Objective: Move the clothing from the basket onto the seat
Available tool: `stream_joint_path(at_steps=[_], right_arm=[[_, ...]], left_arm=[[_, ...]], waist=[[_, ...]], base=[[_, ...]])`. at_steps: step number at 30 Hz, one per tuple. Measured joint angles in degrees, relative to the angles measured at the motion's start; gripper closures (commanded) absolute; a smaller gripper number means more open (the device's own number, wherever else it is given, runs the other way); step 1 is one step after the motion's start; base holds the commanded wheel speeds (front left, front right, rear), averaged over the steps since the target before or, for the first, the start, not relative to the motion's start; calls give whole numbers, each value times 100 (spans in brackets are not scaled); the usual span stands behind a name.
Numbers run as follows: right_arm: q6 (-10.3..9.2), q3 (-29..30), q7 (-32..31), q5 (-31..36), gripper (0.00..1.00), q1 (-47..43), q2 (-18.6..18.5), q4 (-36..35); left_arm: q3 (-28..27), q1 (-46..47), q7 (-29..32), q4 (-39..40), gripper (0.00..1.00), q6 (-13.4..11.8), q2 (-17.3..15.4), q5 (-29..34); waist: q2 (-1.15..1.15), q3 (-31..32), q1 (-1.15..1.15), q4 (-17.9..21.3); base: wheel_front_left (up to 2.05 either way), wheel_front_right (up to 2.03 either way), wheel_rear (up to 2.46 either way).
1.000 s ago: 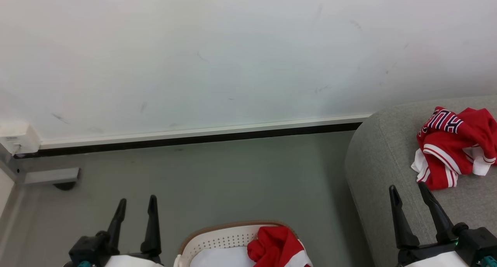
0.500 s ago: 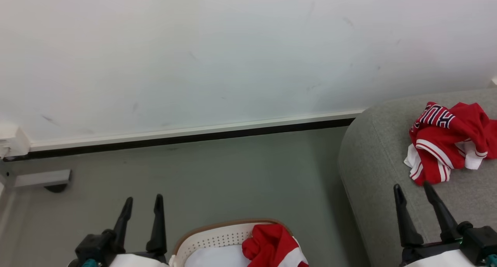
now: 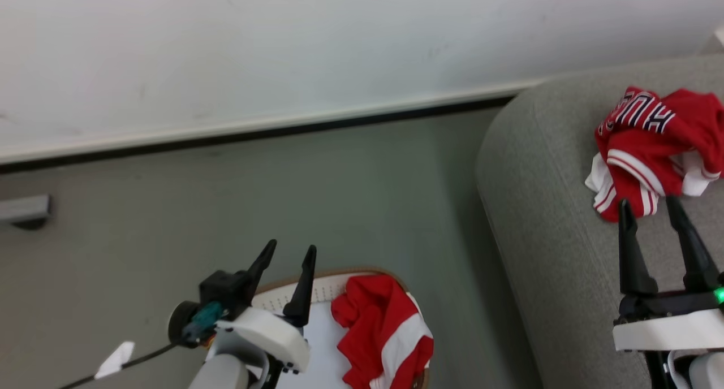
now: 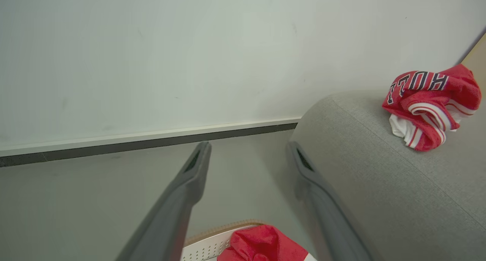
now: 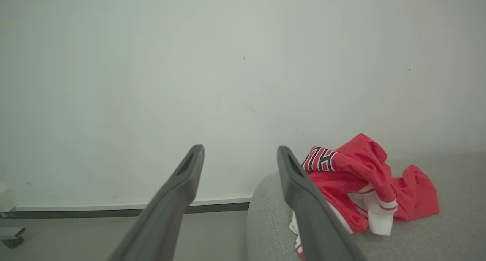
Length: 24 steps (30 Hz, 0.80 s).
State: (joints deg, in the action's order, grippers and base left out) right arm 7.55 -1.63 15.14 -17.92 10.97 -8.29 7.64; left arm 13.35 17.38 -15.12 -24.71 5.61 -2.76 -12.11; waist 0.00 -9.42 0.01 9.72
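A red garment with a white band (image 3: pixel 382 332) lies in the white basket (image 3: pixel 322 290) with its brown rim at the bottom centre; the red garment (image 4: pixel 262 244) and the basket (image 4: pixel 205 246) also show in the left wrist view. My left gripper (image 3: pixel 290 252) hangs open over the basket's left part, nothing between its fingers. A second red garment with block lettering (image 3: pixel 650 140) is crumpled on the grey seat (image 3: pixel 543 219) at the right, and appears as the lettered garment (image 4: pixel 429 101) (image 5: pixel 353 185) in both wrist views. My right gripper (image 3: pixel 647 205) stands open just before it, over the seat.
A white wall with a pale skirting board (image 3: pixel 271 126) runs behind the grey-green floor (image 3: pixel 283 197). A grey bracket (image 3: pixel 22 208) sits low at the far left. A cable with a white tag (image 3: pixel 116 359) trails from my left arm.
The head camera has tilted downward. My left gripper has swung right and down, from beside the basket to over its left part. The right gripper holds near the lettered garment.
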Motion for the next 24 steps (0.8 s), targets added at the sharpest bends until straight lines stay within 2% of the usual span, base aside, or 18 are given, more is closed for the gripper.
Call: stream_joint_path(at_steps=[8, 14, 17, 19, 24], right_arm=[[0, 183, 2, -89, 0, 559, 4, -285], [0, 202, 2, -114, 0, 949, 76, -430], [0, 146, 2, -115, 0, 1069, 96, -443], [0, 55, 2, -115, 0, 1211, 104, -446], [0, 35, 2, -118, 0, 1393, 113, -501]], left_arm=[[792, 1196, 249, -1773, 0, 144, 0, 21], [1155, 1906, 386, -2960, 0, 177, 5, -126], [1315, 2149, 455, -3375, 0, 177, 3, -426], [1637, 2324, 621, -3488, 0, 178, 7, -935], [2081, 2595, 905, -3653, 0, 178, -16, -1382]], waist=[[0, -920, 1, 209], [0, -1617, 1, 361], [0, -1932, 1, 433], [0, -2235, 1, 496], [0, -2623, 1, 579]], base=[[0, 0, 0], [0, 0, 0], [0, 0, 0], [0, 0, 0], [0, 0, 0]])
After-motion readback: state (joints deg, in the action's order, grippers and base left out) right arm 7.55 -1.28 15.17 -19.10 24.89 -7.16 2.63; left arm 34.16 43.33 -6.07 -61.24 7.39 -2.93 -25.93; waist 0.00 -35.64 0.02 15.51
